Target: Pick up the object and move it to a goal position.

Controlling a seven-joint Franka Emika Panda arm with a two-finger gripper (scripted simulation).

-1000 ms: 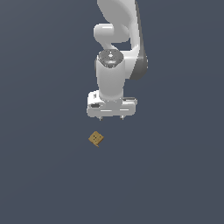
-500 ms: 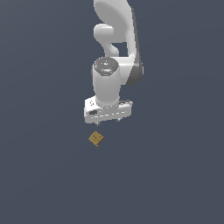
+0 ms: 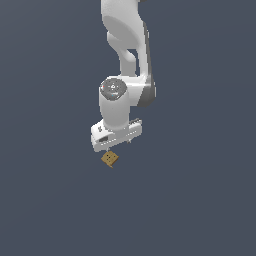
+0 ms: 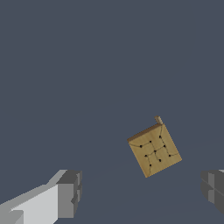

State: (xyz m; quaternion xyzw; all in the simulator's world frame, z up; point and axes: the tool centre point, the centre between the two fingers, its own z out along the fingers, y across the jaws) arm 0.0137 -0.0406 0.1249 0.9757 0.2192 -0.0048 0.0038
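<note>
In the exterior view, the cube (image 3: 110, 159) lies on the flat dark grey bench (image 3: 200, 200), turned so that one corner points toward the camera; it has no long axis, all sides looking equal, and a few dark dots mark one face; the bench around it is bare on every side, with wide open room; the white arm (image 3: 125, 60) comes down from the top of the frame, its wrist pointing straight down, and the end effector (image 3: 114, 146) hangs just above the cube, apart from it.

In the wrist view, the cube (image 4: 154, 149) shows its dotted face upward, rotated askew to the line between the fingers (image 4: 69, 192); the end effector (image 4: 142, 189) is spread wide, holding nothing, the cube lying near the gap between its fingertips.
</note>
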